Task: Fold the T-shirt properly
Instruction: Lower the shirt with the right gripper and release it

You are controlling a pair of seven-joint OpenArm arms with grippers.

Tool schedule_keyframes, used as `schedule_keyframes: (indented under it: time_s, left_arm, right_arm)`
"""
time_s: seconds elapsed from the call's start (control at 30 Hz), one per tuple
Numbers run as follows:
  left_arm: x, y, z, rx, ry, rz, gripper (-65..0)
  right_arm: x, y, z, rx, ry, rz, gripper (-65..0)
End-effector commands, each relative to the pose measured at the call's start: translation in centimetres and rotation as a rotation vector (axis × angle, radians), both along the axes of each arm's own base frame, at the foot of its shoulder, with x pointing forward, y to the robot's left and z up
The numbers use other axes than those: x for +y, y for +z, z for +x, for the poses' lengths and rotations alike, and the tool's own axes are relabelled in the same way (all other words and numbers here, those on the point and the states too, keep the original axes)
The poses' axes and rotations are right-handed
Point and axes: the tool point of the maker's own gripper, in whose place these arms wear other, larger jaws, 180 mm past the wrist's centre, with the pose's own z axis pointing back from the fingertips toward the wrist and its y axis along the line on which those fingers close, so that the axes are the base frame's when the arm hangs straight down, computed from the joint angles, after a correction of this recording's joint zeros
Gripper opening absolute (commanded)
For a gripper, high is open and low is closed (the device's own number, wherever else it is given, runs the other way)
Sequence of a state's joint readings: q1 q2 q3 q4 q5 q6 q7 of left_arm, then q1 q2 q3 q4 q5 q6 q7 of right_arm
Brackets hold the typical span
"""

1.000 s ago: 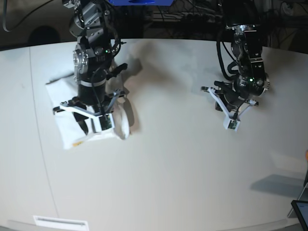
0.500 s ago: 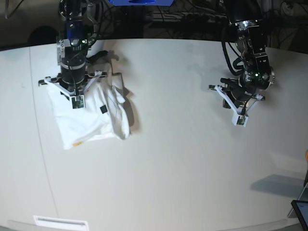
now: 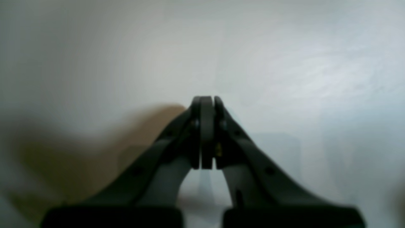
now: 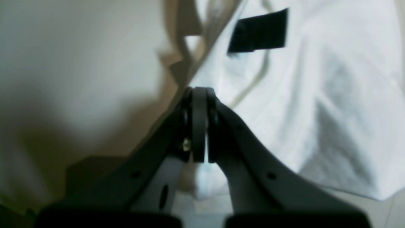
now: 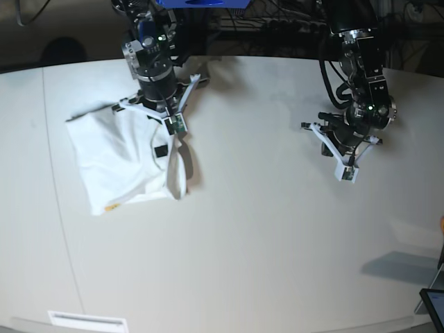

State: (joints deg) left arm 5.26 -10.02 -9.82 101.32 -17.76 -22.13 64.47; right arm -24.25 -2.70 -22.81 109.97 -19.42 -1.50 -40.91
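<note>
- The T-shirt [image 5: 121, 163] lies folded into a rough white square on the table [image 5: 263, 229], its black neck tag [image 4: 258, 30] facing up.
- The right gripper [image 4: 199, 125] hangs over the shirt's edge, jaws pressed together, holding nothing.
- The left gripper [image 3: 206, 133] is well apart from the shirt over bare table, jaws together and empty.

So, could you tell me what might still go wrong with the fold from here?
The T-shirt lies folded, but its right edge is bunched in a loose ridge that could spread open. The right gripper, shut and empty, hangs just above that edge near the black neck tag; a low sweep might snag the cloth. The left gripper, also shut, is far off over bare table.
</note>
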Motion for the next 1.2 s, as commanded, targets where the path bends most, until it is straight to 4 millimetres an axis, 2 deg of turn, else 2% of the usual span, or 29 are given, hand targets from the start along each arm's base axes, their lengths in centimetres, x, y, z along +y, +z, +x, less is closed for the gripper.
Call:
schedule_keyframes:
  time_s: [0.0, 0.2, 0.3, 0.47, 0.6, 0.73, 0.93, 1.07, 1.17]
  left_arm:
    - [0.2, 1.2, 0.9, -0.048, -0.004, 0.01, -65.0]
    - [0.2, 1.2, 0.9, -0.048, -0.004, 0.009, -65.0]
    - [0.3, 1.2, 0.9, -0.047, -0.002, 0.009, -65.0]
    - [0.3, 1.2, 0.9, -0.047, -0.002, 0.009, -65.0]
    - [0.3, 1.0, 0.8, -0.042, -0.001, 0.008, -65.0]
    - [0.3, 1.1, 0.9, -0.045, -0.002, 0.009, -65.0]
    - [0.3, 1.0, 0.8, -0.041, -0.001, 0.008, -65.0]
    - [0.3, 1.0, 0.8, -0.041, -0.001, 0.008, -65.0]
    - [0.3, 1.0, 0.8, -0.041, -0.001, 0.008, -65.0]
  right_arm:
    - [0.8, 0.6, 0.1, -0.02, 0.012, 0.014, -64.9]
    - [2.7, 0.4, -1.4, 0.0, 0.067, 0.032, -64.9]
    - [3.0, 2.9, -0.9, -0.062, 0.076, 0.06, -64.9]
    - [0.8, 5.2, 2.1, -0.209, 0.077, -0.116, -64.9]
    - [0.0, 8.2, 5.1, -0.36, 0.075, -0.21, -64.9]
    - [-1.9, 9.3, 8.0, -0.407, 0.023, -0.257, -64.7]
    - [-3.6, 6.6, 10.4, -0.325, -0.033, -0.189, -64.7]
    - [-3.8, 3.3, 10.6, -0.235, -0.027, -0.178, -64.7]
    - [-3.4, 1.9, 10.3, -0.199, -0.019, -0.181, -64.7]
